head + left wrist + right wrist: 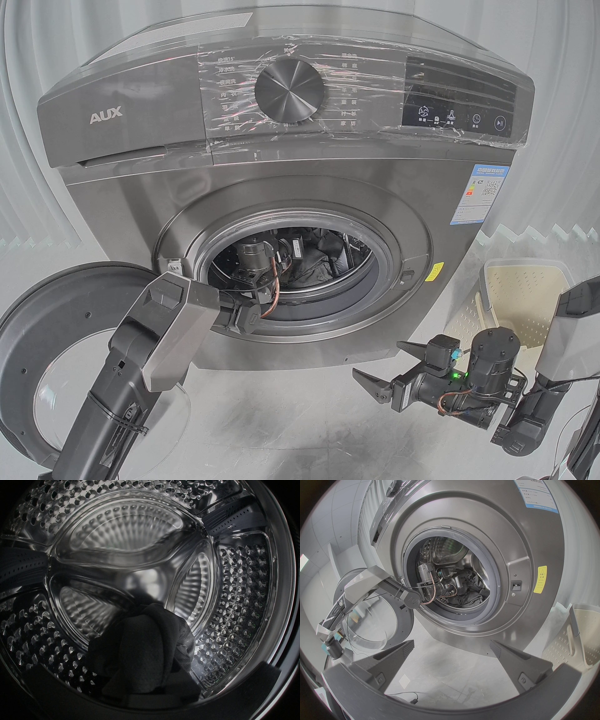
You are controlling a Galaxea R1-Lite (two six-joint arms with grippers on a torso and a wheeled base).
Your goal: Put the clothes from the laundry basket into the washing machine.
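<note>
The grey washing machine (287,181) stands with its round opening uncovered. My left arm goes in through that opening, and my left gripper (457,584) sits deep in the steel drum (243,583), right by a heap of dark clothes (473,592). In the left wrist view the dark clothes (140,645) lie bunched on the drum's bottom. My right gripper (378,359) hangs open and holds nothing, low in front of the machine, to the right of the opening. The cream laundry basket (525,294) stands on the floor at the right, with no clothes visible inside it.
The machine's door (56,325) is swung wide open to the left, beside my left arm. Bare grey floor (300,412) lies in front of the machine. The basket (581,642) is close beside the right arm.
</note>
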